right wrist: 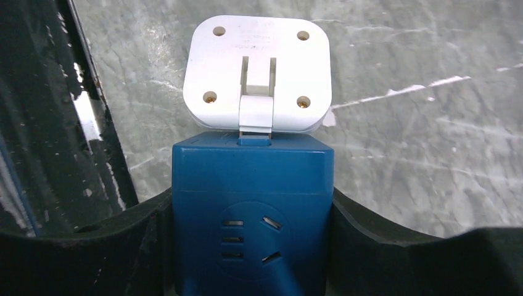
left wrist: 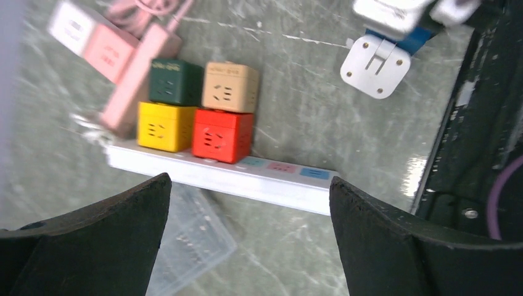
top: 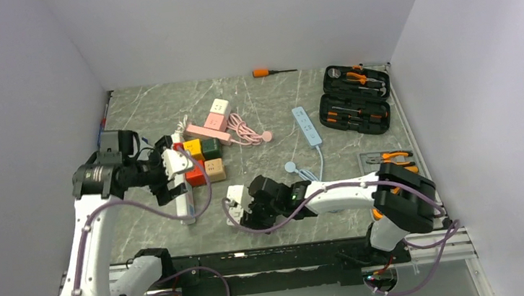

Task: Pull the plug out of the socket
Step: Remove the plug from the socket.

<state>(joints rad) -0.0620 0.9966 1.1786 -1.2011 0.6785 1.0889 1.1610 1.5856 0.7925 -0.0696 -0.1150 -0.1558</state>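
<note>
Blue cube plug (right wrist: 253,185): sat at near centre of table (top: 276,103), mated to white socket block (right wrist: 258,68) on its left. Pinched on both flat sides by right gripper (right wrist: 253,213). Left gripper (left wrist: 250,185) spread wide, holding nothing, above white power strip (left wrist: 271,176) farther left. Looked hard, light and smooth-skinned, probably slippery. Judged best taken on opposite faces, clear of the joint, block braced. Counted: one blue plug, one white block, four cubes on the strip, namely yellow cube (left wrist: 163,126), red cube (left wrist: 222,135), green cube (left wrist: 176,80), tan cube (left wrist: 229,86).
</note>
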